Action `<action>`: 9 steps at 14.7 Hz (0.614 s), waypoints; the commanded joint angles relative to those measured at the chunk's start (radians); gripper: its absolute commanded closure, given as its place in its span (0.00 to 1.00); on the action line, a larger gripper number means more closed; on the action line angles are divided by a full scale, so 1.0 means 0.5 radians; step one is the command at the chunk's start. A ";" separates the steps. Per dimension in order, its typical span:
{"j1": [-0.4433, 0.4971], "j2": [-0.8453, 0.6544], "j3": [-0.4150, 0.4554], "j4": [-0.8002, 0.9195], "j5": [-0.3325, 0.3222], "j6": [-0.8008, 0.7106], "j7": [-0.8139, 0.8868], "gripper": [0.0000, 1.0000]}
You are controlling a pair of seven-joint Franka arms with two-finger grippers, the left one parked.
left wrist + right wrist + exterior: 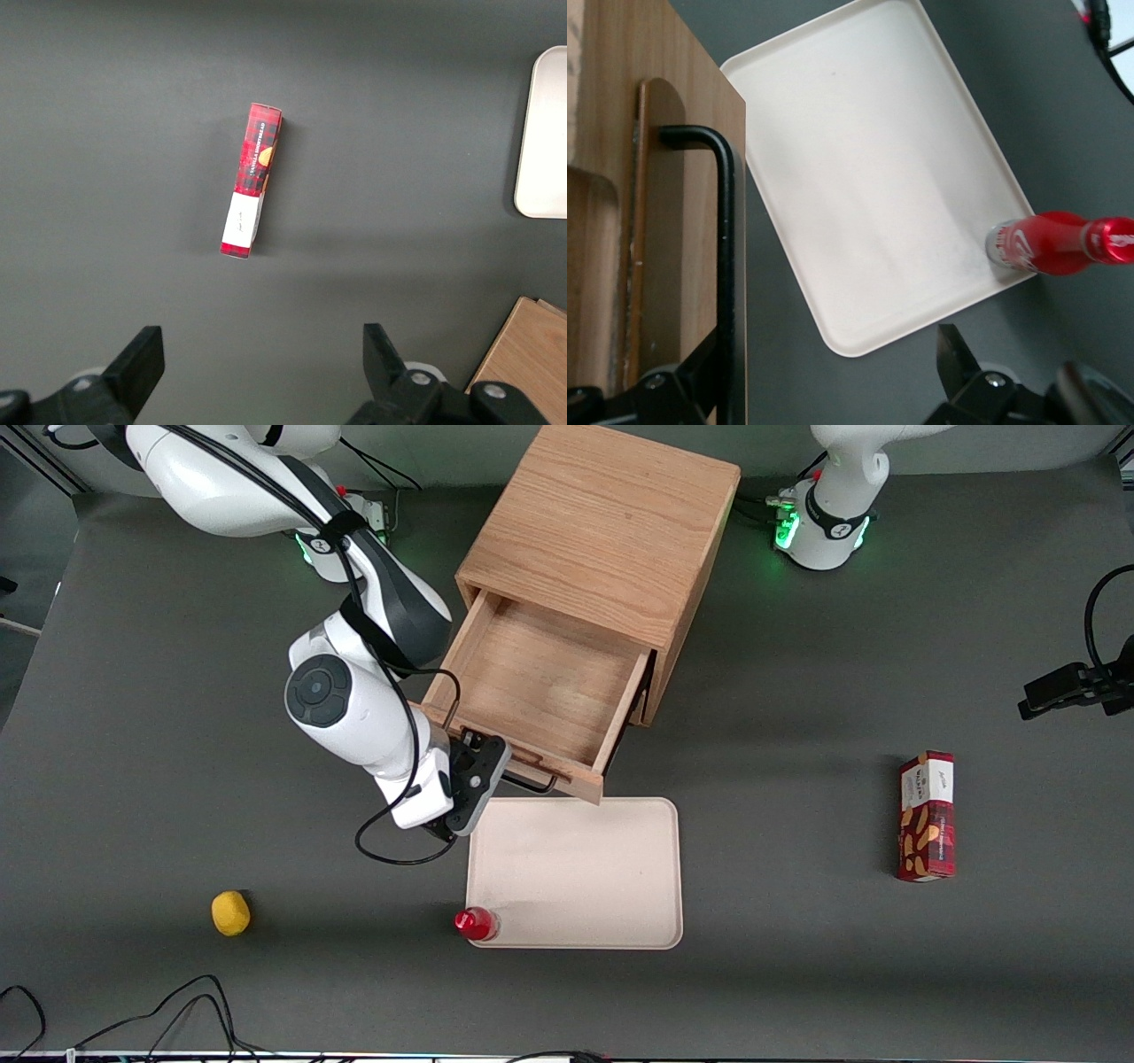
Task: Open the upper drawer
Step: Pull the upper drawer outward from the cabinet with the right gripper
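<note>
We see right arm (354, 708) white shells, dark grey joint cap, black cable looped along it, gripper (483, 766) black, by the drawer front, green-lit base ring.

- I work in a robot lab: my white arm base (332, 549) with its green light is bolted to a dark grey matted table (142, 779).
- Loose black cables (168, 1010) trail along the table's edge nearest the front camera.
- Staged props dot the mat: a light-oak cabinet (611, 522), a cream tray (576, 868).

Gripper (478, 766) at upper drawer (540, 682) handle (530, 783)
</note>
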 commanded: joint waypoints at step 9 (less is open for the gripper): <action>-0.045 0.039 -0.030 0.099 0.007 0.096 -0.086 0.00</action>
